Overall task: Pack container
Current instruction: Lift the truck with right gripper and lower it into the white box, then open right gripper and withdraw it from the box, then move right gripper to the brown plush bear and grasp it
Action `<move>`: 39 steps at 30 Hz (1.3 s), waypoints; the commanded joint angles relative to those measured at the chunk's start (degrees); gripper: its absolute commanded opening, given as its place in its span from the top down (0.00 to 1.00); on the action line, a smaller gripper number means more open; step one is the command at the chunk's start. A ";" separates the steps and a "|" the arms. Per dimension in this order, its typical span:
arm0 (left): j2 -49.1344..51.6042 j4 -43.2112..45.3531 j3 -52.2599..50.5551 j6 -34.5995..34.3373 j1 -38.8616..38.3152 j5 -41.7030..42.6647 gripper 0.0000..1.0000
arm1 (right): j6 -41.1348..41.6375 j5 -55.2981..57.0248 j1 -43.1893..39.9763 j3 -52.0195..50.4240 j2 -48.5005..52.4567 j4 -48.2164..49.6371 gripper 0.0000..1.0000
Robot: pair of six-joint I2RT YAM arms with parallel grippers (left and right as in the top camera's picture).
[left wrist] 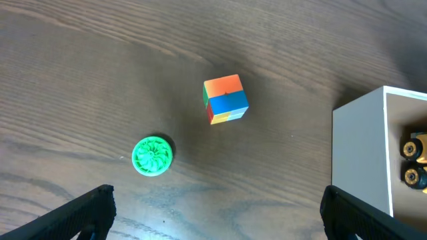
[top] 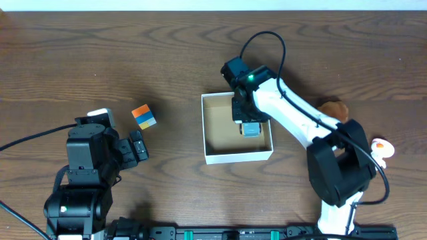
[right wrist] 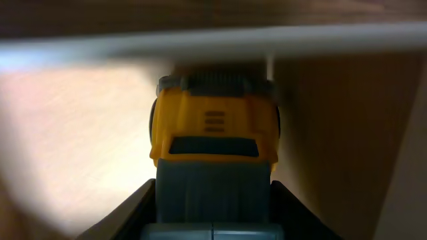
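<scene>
Square cardboard container (top: 239, 157) near the middle of the brown wooden surface (top: 80, 60), shallow and lidless, white outside, tan inside. Right arm reaching over its far right part, right end effector (top: 247, 119) down between the walls and clamped on a toy truck (right wrist: 213, 127) with a yellow cab and a grey-blue body. In the right wrist view, dark fingers (right wrist: 127, 217) tight against both flanks of that body, cab pointing away from the camera, close to a tan inner wall and a white rim edge. Impossible to tell whether the truck touches the container floor. Left end effector (left wrist: 217, 223) spread wide, nothing between its fingers, poised above bare wood to the left of the container. Under it in the left wrist view, a small cube (left wrist: 225, 99) with orange, blue, yellow and green faces, and nearer the camera a round green ribbed disc (left wrist: 153, 155). Cube and disc apart from each other, both well clear of the container's white corner at the right edge. Just over that wall, two dark wheels (left wrist: 412, 162) with yellowish hubs. From overhead, cube on the surface between the left arm and the container. Right of the container, a rounded brown thing (top: 331, 107) partly hidden behind the right arm. Near that arm's base, a small white and orange toy (top: 379, 147), too small to make out.
</scene>
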 commanded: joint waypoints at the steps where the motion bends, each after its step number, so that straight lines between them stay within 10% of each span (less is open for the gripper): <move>1: 0.07 -0.44 1.27 -0.55 0.28 -0.09 0.02 | 0.61 -0.02 -1.95 0.61 0.31 0.13 0.83; 6: 0.07 -0.55 1.27 -0.55 0.28 -0.09 0.02 | 0.46 -0.44 -2.27 0.61 0.28 -0.31 0.43; 20: 0.07 -0.57 1.27 -0.55 0.28 -0.09 0.02 | -3.76 -0.24 -0.94 6.08 -4.13 -2.99 0.22; 22: 0.07 -0.57 1.27 -0.55 0.28 -0.07 0.02 | -6.25 -0.17 -1.75 9.57 -6.38 -4.37 0.02; 39: 0.07 -0.61 1.27 -0.55 0.28 -0.07 0.02 | -25.09 0.87 -33.42 12.28 -18.78 -15.28 0.01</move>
